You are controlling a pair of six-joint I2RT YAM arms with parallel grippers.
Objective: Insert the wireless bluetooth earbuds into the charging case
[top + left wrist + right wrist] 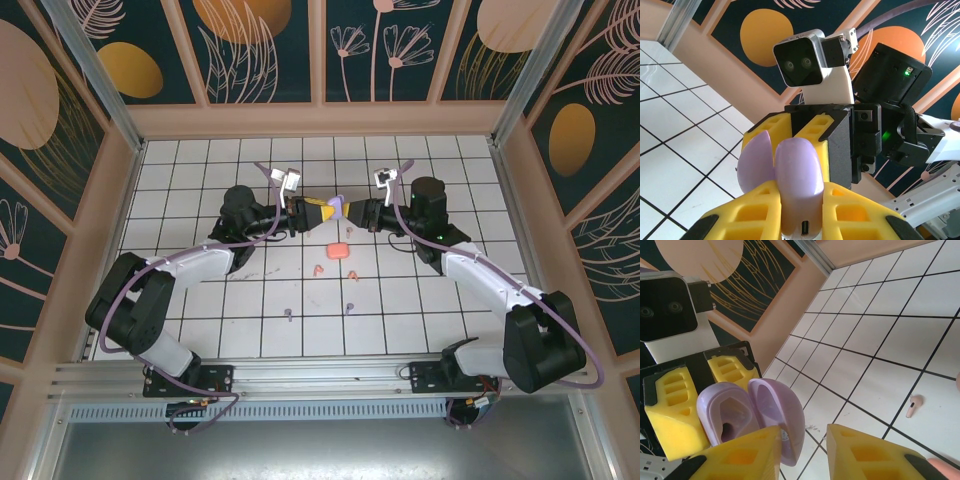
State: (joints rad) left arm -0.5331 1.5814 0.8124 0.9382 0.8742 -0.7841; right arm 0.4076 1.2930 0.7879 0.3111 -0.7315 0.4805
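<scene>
- Here, on the left, the left gripper (800, 192) clamps the lilac charging case (797, 167) between blocky yellow fingers (740, 215), raised off the surface (200, 180). The case is smooth and pebble-round, so an off-centre squeeze could, I judge, squirt it out.
- In the middle, its lid (777, 415) stands hinged open over a glossy hollow. A sideways shove might strain the hinge or snap it closed.
- Beneath, lilac earbuds (288, 314) and coral earbuds (318, 268) lie loose on white tiles, near a coral case (337, 250). They are tiny, stemmed and slick, so they are likely to skid or get pinched askew.
- On the right, the right gripper (802, 432) holds nothing. Its jaws are apart, with one finger against the lid.
- Farthest right, a pale pink bud (912, 406) rests on a tile, well apart from the case.
</scene>
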